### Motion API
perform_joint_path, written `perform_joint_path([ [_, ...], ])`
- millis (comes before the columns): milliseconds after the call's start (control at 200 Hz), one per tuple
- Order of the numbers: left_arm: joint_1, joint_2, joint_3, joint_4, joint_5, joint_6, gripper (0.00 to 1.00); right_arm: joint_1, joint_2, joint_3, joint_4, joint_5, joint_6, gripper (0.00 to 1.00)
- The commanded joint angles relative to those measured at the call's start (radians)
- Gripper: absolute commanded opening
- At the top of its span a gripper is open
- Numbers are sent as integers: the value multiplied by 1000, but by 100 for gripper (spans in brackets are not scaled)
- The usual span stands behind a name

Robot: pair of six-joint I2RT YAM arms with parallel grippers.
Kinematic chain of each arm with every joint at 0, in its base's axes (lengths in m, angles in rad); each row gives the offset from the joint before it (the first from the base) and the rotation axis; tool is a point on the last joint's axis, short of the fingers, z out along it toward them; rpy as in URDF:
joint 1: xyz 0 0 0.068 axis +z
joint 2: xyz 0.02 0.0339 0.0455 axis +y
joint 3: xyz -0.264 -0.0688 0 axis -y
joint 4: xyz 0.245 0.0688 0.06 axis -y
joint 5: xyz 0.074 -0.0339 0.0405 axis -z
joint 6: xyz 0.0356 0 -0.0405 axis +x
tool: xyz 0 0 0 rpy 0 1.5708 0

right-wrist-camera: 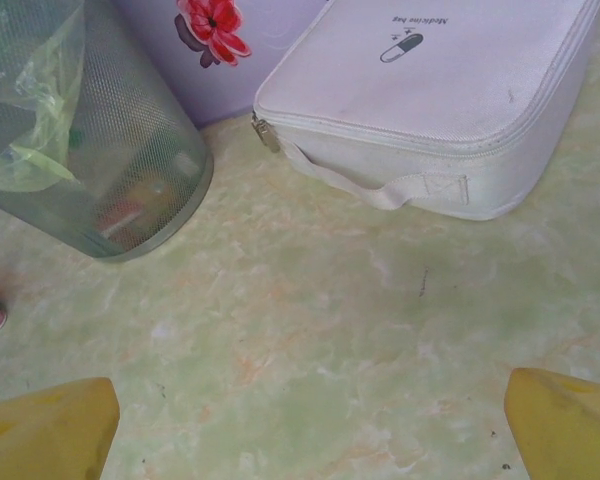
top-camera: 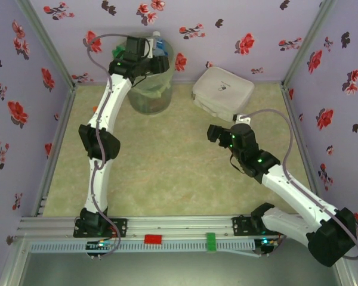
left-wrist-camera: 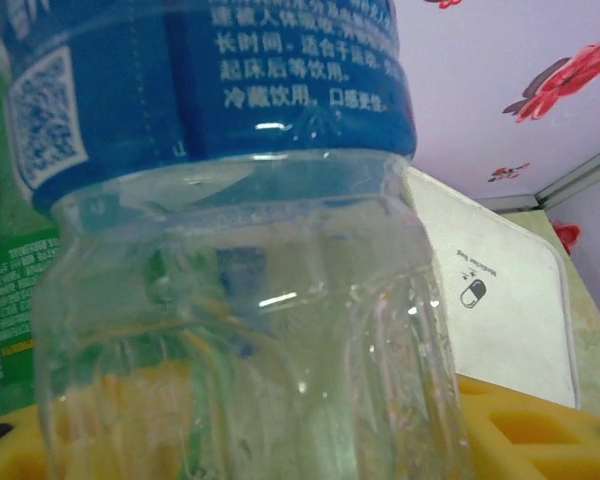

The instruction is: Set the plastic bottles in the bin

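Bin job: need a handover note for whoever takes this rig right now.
Left gripper: over the mouth of the round translucent grey bin. A clear plastic bottle with a blue label sits between its yellow fingers. I cannot tell whether it is clamped or released.
Right gripper: open, empty, well above the green marbled table, facing the flat white zip case.
Done: a green-labelled bottle shows beside the clear one, and coloured shapes show through the bin wall, probably bottles.
Left: get this bottle down into the bin, then lift the left arm away.
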Motion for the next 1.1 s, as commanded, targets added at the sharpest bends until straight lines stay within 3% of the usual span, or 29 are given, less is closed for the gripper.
perform_joint_path([
  [0, -1, -24, 0, -96, -41, 25, 62, -2, 27, 22, 8, 35, -35, 100],
  [265, 5, -56, 3, -134, -105, 33, 99, -3, 84, 60, 15, 33, -64, 100],
  [835, 1, -259, -133, -21, -127, 20, 100, -10, 98, 60, 17, 61, -114, 100],
  [965, -2, -400, -311, 49, -125, 65, 100, -47, 116, 25, 44, 145, -234, 100],
  [1095, 2, -634, -667, 242, -144, 111, 100, -121, 153, -43, 134, 219, -381, 100],
])
